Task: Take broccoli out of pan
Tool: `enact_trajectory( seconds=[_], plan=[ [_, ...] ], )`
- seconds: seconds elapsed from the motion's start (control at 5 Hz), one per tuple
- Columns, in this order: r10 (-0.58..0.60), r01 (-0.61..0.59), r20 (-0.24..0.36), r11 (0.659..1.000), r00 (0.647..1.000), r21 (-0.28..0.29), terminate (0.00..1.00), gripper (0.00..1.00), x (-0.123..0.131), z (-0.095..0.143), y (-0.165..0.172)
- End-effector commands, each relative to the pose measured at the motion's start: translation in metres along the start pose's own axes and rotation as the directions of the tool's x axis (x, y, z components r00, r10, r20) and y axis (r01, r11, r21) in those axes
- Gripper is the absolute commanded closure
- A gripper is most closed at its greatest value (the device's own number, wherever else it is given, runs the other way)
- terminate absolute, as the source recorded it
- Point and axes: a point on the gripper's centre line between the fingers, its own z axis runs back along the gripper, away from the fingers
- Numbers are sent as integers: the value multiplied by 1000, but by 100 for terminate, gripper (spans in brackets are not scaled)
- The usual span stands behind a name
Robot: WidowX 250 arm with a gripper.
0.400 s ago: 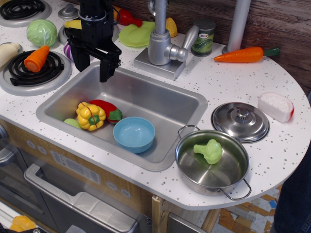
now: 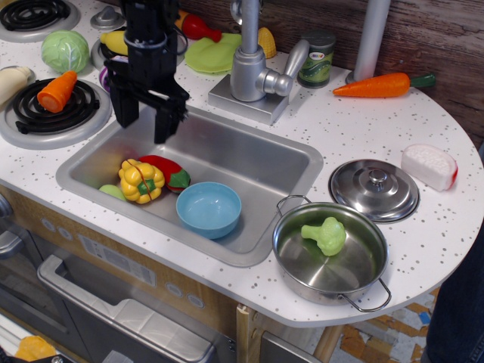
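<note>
The light-green broccoli point(image 2: 326, 235) lies inside the shiny steel pan point(image 2: 330, 255), which stands on the counter at the front right. My black gripper point(image 2: 144, 121) hangs open and empty over the far left corner of the sink point(image 2: 249, 155), well to the left of the pan. Its two fingers point down, with a gap between them.
In the sink lie a yellow pepper point(image 2: 141, 181), a red pepper point(image 2: 165, 169) and a blue bowl point(image 2: 209, 209). A steel lid point(image 2: 373, 189) sits behind the pan. A faucet point(image 2: 253, 60), can point(image 2: 316, 58), carrots point(image 2: 382, 85), cabbage point(image 2: 65, 51) and burner point(image 2: 47, 106) are around.
My gripper has dropped slightly lower over the sink's far left corner. The broccoli and the pan have not moved.
</note>
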Motion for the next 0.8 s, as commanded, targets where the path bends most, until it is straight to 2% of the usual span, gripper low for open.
enact_trajectory(
  seconds=[0.0, 0.2, 0.6],
  plan=[
    [89, -93, 106, 995, 990, 36, 0, 0, -10, 68, -61],
    [159, -169, 190, 985, 969, 38, 0, 0, -17, 78, -110],
    [208, -205, 181, 978, 961, -36, 0, 0, -29, 86, -195]
  ],
)
